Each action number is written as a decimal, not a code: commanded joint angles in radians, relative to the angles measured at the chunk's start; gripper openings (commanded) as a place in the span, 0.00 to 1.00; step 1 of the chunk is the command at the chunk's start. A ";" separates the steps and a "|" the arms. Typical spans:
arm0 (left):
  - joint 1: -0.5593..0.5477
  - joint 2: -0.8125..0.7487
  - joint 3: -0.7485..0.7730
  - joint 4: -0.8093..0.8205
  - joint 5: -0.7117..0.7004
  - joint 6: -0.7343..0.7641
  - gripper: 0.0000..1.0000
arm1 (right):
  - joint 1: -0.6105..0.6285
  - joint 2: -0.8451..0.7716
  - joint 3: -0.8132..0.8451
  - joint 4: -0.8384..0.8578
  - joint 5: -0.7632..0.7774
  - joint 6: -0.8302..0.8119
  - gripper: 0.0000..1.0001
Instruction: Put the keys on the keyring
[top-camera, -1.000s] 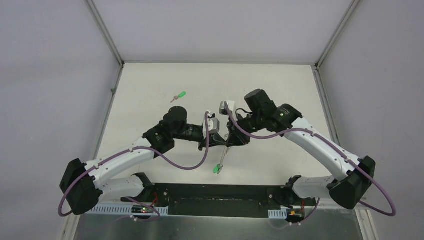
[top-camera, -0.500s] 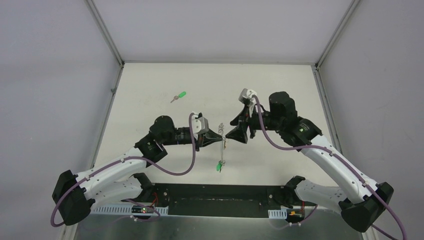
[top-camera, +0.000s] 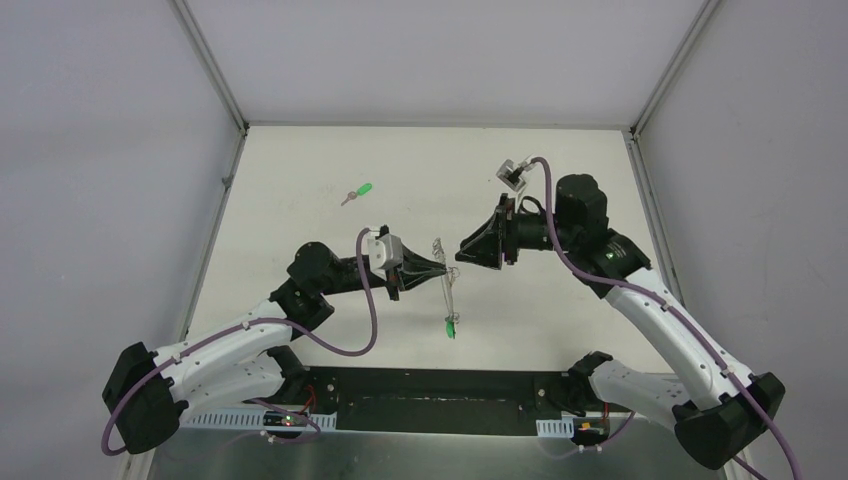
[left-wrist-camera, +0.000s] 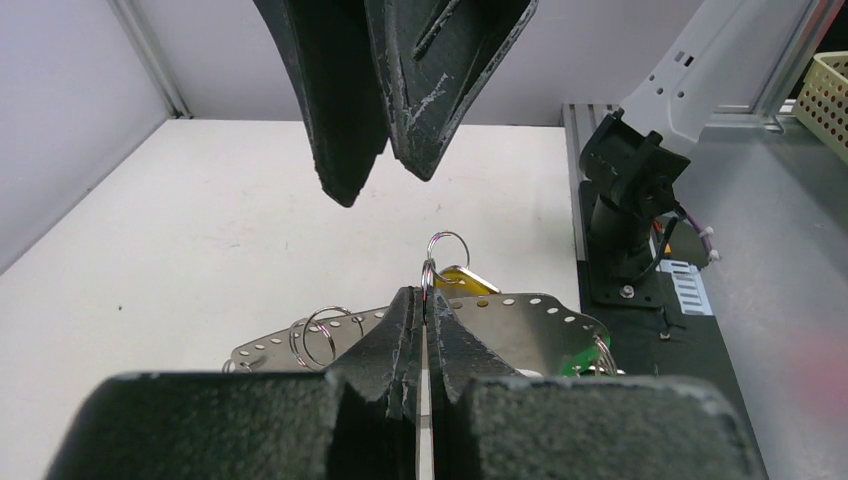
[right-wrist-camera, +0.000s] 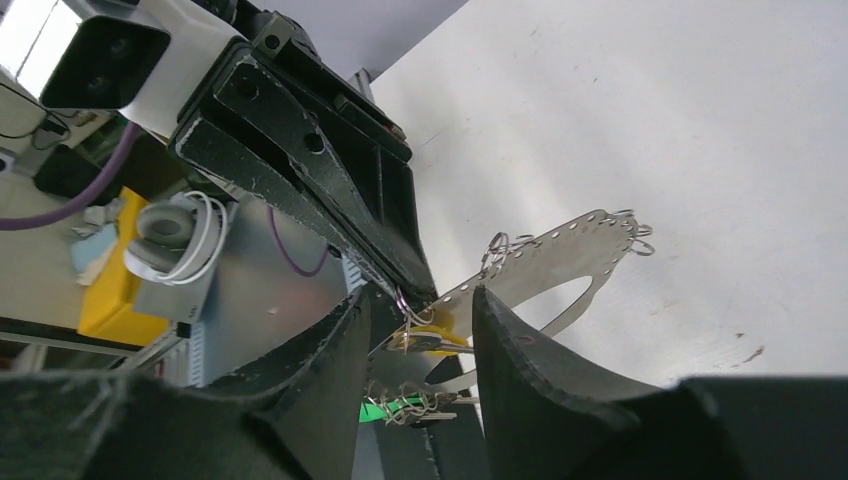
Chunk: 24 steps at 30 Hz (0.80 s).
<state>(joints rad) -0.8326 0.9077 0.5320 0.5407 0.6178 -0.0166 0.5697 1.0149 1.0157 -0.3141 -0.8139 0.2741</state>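
Note:
My left gripper (top-camera: 441, 268) is shut on a small split ring of the keyring (top-camera: 448, 290), a thin grey perforated metal loop that hangs below it. In the left wrist view the jaws pinch the ring (left-wrist-camera: 429, 277) with the loop (left-wrist-camera: 520, 320) behind. A yellow key (right-wrist-camera: 440, 330) hangs by that ring, and a green key (top-camera: 452, 328) dangles at the loop's lower end. My right gripper (top-camera: 462, 252) is open and empty just right of the ring; its fingers (right-wrist-camera: 520, 350) stop short of the yellow key. A second green key (top-camera: 358, 191) lies on the table toward the back, left of centre.
The white table (top-camera: 560, 180) is walled at the left, right and back. A black base plate (top-camera: 430, 385) runs along the near edge. Several small split rings (left-wrist-camera: 318, 335) hang from the loop's rim.
The two grippers were pressed together at the keyring; now the right gripper has opened and drawn back up. The left arm has moved up, still holding the keyring.

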 joint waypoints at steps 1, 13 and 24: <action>-0.011 -0.026 -0.008 0.143 -0.016 -0.025 0.00 | -0.010 0.011 0.031 0.008 -0.070 0.130 0.43; -0.011 -0.021 -0.010 0.142 -0.033 -0.025 0.00 | -0.010 0.042 0.024 -0.061 -0.112 0.137 0.28; -0.011 -0.023 -0.006 0.111 -0.036 -0.016 0.00 | -0.009 0.041 0.000 -0.064 -0.140 0.126 0.24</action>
<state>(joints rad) -0.8326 0.9066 0.5224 0.5983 0.6010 -0.0345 0.5644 1.0618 1.0164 -0.3889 -0.9283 0.3962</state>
